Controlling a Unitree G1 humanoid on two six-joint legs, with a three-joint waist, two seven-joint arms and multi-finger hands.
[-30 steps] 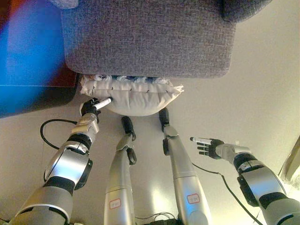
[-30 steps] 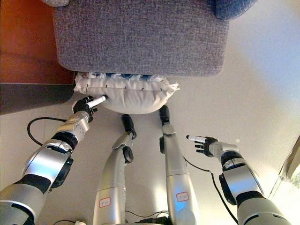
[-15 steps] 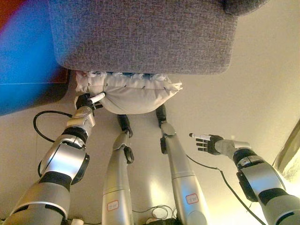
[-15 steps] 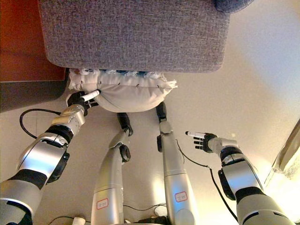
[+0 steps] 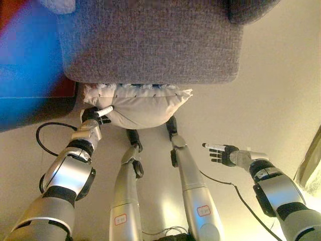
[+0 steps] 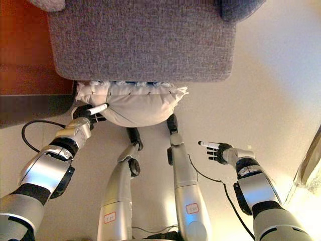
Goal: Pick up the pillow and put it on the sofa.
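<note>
Pale floor [image 5: 281, 100] fills the right side of the view, with a grey sofa [image 5: 150, 40] across the top and a dark wooden strip along the left. And there's the pillow [image 5: 143, 103], white with a frilled edge, down on the floor and tucked right up against the sofa's front, part of it hidden under the sofa's edge. Left hand [image 5: 94, 114] is at the pillow's left corner, one white-tipped finger laid straight against the cloth; the other fingers look curled in beside it, though a real grip on the fabric cannot be made out. Right hand [image 5: 222, 153] hangs over bare floor, well apart from the pillow, fingers loosely spread and straight, one white-tipped finger pointing towards the middle. At the far right edge, a sliver of pale curtain [image 5: 312, 165].
</note>
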